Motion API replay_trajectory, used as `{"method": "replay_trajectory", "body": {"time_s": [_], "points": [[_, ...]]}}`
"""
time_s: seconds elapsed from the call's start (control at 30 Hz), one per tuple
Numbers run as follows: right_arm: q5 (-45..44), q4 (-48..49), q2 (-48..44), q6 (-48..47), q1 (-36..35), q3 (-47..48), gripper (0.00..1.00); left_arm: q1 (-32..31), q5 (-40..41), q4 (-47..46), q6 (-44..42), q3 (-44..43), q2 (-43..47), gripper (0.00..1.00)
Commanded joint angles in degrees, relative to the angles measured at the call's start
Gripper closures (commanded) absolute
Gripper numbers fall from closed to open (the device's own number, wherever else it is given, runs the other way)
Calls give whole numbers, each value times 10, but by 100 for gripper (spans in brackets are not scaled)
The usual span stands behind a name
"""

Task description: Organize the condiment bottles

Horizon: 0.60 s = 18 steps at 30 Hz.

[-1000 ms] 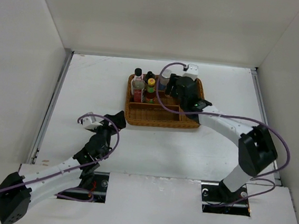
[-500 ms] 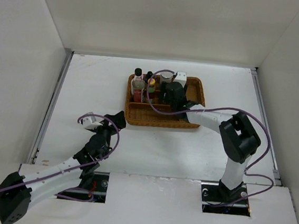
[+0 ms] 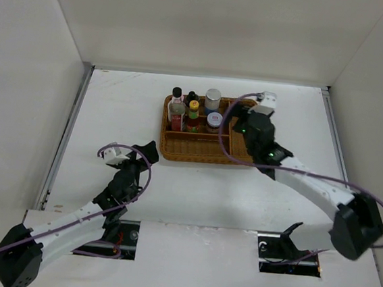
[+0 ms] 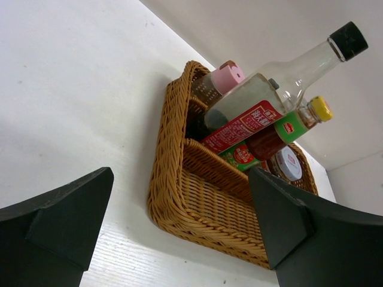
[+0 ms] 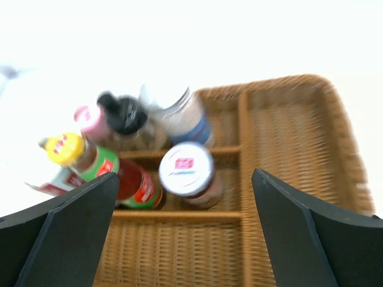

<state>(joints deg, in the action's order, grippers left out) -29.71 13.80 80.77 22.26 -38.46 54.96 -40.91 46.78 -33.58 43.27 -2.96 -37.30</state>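
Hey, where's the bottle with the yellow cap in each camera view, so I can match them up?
Top external: the yellow-capped bottle stands in the back left of the wicker tray.
Left wrist: upper right, the bottle shows just below the clear black-capped bottle.
Right wrist: left of middle, the bottle is beside the white-lidded jar.
Shared landmark: the wicker tray.

The clear bottle (image 4: pixel 254 98) carries a red label with white characters (too blurred to read); nothing else is legible.
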Motion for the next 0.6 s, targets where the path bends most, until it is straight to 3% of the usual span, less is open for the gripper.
{"method": "replay_trajectory", "body": {"time_s": [0.0,0.2,0.37,0.4,0.5,0.57], "points": [[-36,32,-98,8,60,-78,0,17,-20,10,-2,36,0,0],[-29,52,-186,119,235,-200,0,46,-53,81,0,2,-5,0],[-20,79,-176,155,276,-238,0,79,-36,167,10,-38,-9,0],[-20,83,-174,153,273,-238,6,77,-36,178,13,-46,-12,0],[-35,111,-184,148,266,-263,59,74,-36,204,13,-67,-16,0],[-40,103,-189,148,267,-268,87,73,-36,222,13,-77,-15,0]]}}
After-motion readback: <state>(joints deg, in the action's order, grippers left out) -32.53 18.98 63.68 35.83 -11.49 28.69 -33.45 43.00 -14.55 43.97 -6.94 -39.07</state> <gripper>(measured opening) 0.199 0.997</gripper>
